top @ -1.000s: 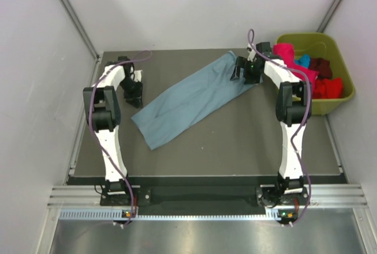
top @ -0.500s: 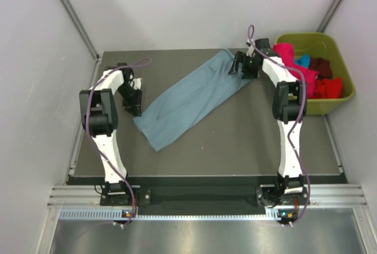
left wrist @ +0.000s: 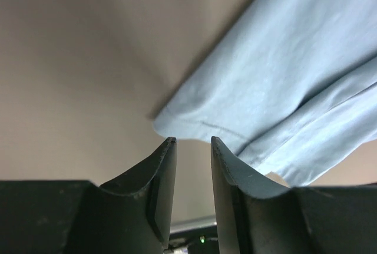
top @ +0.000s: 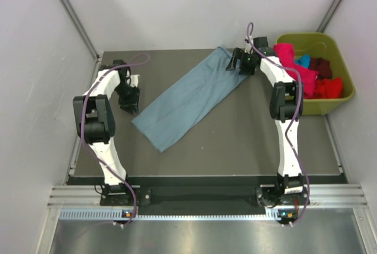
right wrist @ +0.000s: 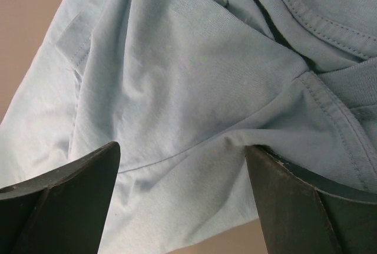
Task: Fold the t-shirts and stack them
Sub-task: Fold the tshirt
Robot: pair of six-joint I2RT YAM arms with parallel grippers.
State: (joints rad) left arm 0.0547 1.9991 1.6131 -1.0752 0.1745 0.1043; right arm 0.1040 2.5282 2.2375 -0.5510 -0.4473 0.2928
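A large grey-blue t-shirt [top: 188,98] lies folded in a long diagonal strip across the table. My left gripper [top: 131,105] sits just off its lower-left corner. In the left wrist view the left gripper [left wrist: 193,142] is narrowly open and empty, and the shirt's hemmed corner [left wrist: 277,83] lies just past the tips. My right gripper [top: 235,65] hovers over the strip's far end. In the right wrist view the right gripper [right wrist: 179,154] is wide open above bunched cloth [right wrist: 194,71]. Pink [top: 288,53], turquoise [top: 303,60], maroon [top: 321,65] and red [top: 327,87] t-shirts lie in the bin.
An olive-green plastic bin [top: 337,46] stands at the far right, on the table's back corner. Grey walls close in the left, right and back. The dark table [top: 235,142] shows bare surface in front of the shirt.
My right gripper has moved toward the far edge, and the shirt's far end has shifted back with it. My left gripper has shifted slightly left beside the lower corner.
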